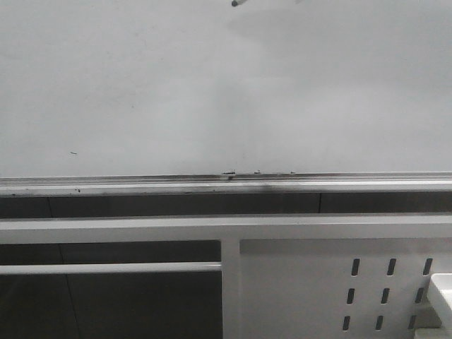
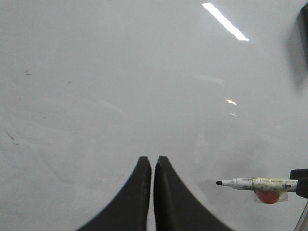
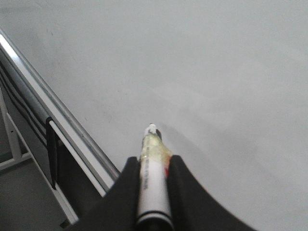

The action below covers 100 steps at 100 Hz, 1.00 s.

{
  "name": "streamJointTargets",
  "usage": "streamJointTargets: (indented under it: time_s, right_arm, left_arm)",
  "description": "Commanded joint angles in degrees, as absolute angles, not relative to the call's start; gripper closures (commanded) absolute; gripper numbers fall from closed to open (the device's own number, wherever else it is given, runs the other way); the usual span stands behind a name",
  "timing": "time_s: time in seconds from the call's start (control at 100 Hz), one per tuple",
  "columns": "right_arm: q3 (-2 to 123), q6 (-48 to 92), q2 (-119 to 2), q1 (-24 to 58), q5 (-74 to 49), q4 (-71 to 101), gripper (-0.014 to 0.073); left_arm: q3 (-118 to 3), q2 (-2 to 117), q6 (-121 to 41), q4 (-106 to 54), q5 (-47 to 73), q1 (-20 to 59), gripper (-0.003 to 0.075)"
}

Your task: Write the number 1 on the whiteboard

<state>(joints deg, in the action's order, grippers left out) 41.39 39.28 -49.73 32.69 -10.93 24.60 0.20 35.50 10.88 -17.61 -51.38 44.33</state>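
Observation:
The whiteboard [image 1: 212, 92] fills the upper front view, with its metal ledge rail [image 1: 141, 185] below. No number 1 shows on it in any view. My right gripper [image 3: 154, 163] is shut on a white marker [image 3: 154, 187], whose black tip points at the board [image 3: 216, 72]. Whether the tip touches, I cannot tell. In the front view only the marker's dark tip [image 1: 235, 3] shows, at the top edge. My left gripper [image 2: 154, 160] is shut on nothing and faces the board [image 2: 120, 72]. The marker [image 2: 255, 183] lies to one side of it.
Under the rail run a white frame bar [image 1: 141, 227] and a white perforated metal panel [image 1: 332, 282] at the lower right. A tiny dark speck [image 1: 73, 152] marks the board's left. Dark smudges [image 1: 229, 171] sit on the rail's middle.

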Motion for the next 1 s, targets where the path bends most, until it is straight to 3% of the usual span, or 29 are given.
streamJointTargets:
  time_s: [0.0,0.99]
  right_arm:
    - [42.9,39.8,-50.5,32.5,-5.7,24.9,0.0663]
    - [42.9,39.8,-66.2,32.4,-2.1,23.0,0.0663]
  left_arm:
    - [2.1,35.6,11.4,-17.2,-55.4,44.3,0.0740]
    - [2.1,35.6,11.0,-17.3,-58.4,44.3,0.0740]
